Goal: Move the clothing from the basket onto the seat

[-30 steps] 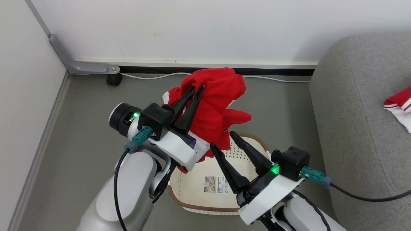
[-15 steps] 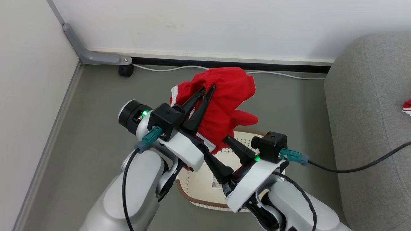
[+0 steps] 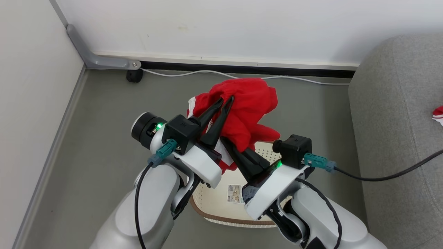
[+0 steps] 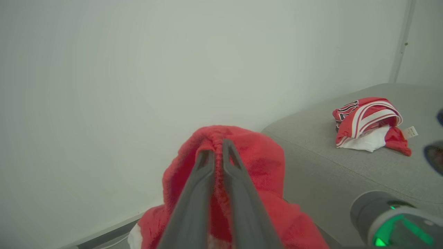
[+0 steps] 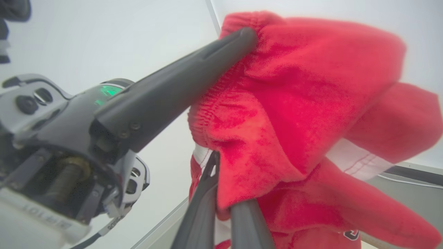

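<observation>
One piece down, one in the air, and that's roughly where we are. The first garment (image 4: 368,121) already lies bunched on the seat (image 3: 391,121), well apart from the action. The red garment (image 3: 249,103) hangs above the basket (image 3: 221,219), clear of the rim. The basket looks empty to us apart from its paper label (image 3: 234,193), though the arms hide part of the bottom.

Our left gripper (image 3: 226,100) has its fingers pressed together on the gathered band at the top of the bundle. Our right gripper (image 3: 235,145) is clamped tight on a lower fold, just beside the left one. What's left, we reckon, is the swing over to the seat and letting go.

Orientation-wise it's a crumpled lump — long axis roughly up-and-down, band end up toward the wall, loose striped ends drooping toward the basket.
</observation>
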### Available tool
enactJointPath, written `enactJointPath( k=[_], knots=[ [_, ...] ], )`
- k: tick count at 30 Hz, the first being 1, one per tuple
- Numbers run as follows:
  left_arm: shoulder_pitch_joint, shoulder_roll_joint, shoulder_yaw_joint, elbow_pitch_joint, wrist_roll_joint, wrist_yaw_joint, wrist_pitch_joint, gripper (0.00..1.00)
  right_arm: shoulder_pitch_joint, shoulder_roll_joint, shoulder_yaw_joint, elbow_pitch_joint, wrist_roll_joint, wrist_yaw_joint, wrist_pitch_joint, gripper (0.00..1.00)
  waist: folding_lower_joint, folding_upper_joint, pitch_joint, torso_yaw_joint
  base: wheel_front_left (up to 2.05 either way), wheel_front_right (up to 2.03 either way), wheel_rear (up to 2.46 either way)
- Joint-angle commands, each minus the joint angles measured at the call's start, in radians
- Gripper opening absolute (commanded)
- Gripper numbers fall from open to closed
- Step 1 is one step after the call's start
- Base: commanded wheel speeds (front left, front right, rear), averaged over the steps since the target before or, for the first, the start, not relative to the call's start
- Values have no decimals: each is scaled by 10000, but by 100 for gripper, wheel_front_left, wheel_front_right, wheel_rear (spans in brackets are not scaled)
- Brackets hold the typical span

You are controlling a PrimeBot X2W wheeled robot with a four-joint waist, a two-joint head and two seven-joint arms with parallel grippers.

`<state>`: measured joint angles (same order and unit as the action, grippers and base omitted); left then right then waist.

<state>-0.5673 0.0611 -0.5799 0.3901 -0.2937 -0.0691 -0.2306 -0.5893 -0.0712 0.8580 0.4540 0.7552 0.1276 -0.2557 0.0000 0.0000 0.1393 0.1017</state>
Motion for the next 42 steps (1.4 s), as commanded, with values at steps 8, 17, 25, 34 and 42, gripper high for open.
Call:
enactJointPath(
  k=[8, 17, 25, 34, 42],
  knots=[
    [-395, 210, 355, -1, -156, 42, -190, 100, 274, 209, -545, -507, -345, 31, -61, 0, 0, 0, 55, -270, 0, 0, 0],
    [-330, 328, 348, 152, -138, 11, -270, 100, 488, 204, -1744, -862, -1076, 31, -61, 0, 0, 0, 154, -843, 0, 0, 0],
    [-9, 477, 440, 244, -180, -11, -301, 100, 696, -42, -2589, -1320, -1614, 31, -61, 0, 0, 0, 4, -1805, 0, 0, 0],
    [529, 598, 537, 44, -191, -147, -309, 100, 784, -264, -3195, -1943, -1981, 31, -61, 0, 0, 0, -181, -3248, 0, 0, 0],
    [919, 552, 620, -115, -182, -247, -311, 100, 735, -411, -3340, -2336, -2051, 31, -61, 0, 0, 0, -322, -4492, 0, 0, 0]
  ],
)
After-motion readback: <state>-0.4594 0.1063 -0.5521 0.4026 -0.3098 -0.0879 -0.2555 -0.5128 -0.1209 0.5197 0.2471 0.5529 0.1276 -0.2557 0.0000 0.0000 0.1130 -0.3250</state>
